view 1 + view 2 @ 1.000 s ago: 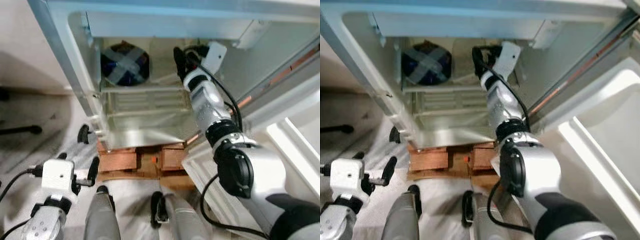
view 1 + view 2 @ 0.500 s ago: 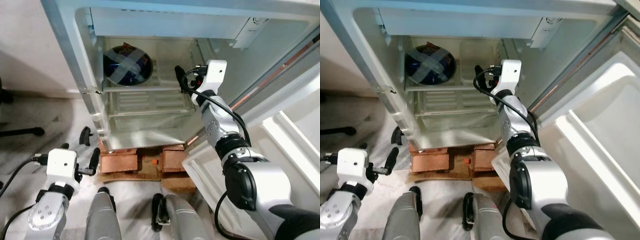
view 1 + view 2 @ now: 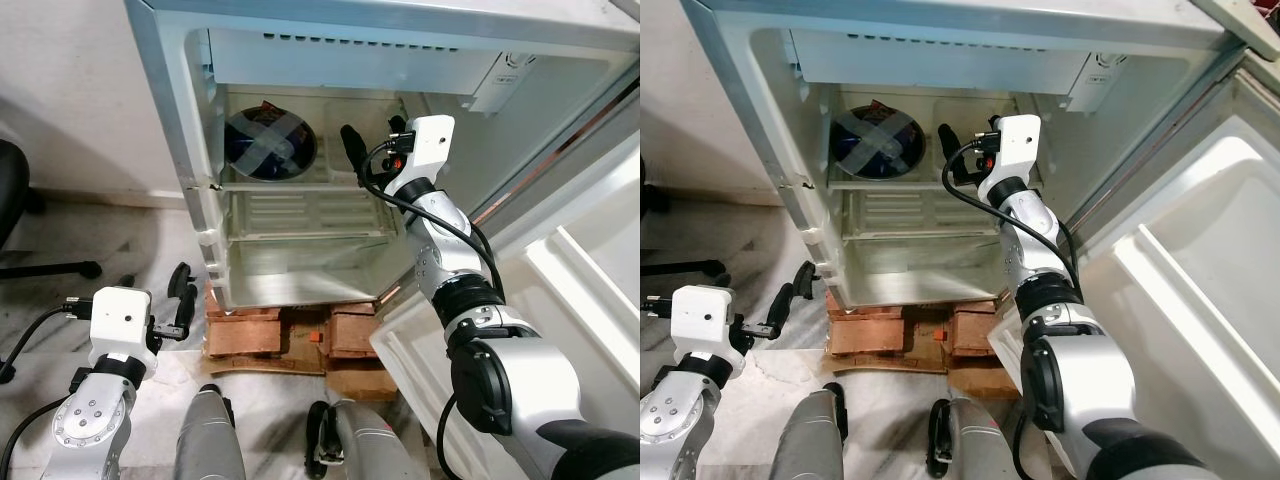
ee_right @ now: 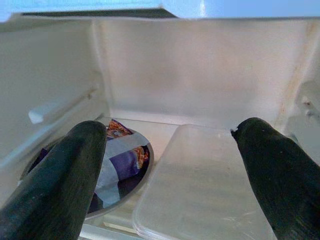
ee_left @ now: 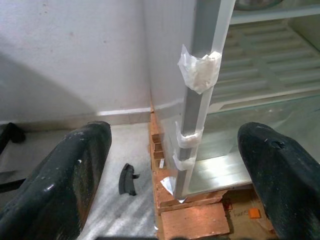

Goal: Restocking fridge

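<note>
Left gripper (image 3: 180, 300), fingers apart and empty, idles low beside the small white fridge (image 3: 170, 150) raised on red bricks (image 3: 245, 330). Right gripper (image 4: 165, 185), fingers apart, hovers at the upper shelf, apparently having set down the clear rectangular plastic container (image 4: 200, 185), which lies flat beside a round taped dark bowl (image 3: 268, 145), long axis pointing toward the back wall

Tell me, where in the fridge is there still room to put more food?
The top shelf is crowded: the round taped bowl fills its left, the clear lidded box its right, and the open right tool hovers at their front. The ribbed shelf below is bare, and so is the fridge floor under that, between the side walls.
</note>
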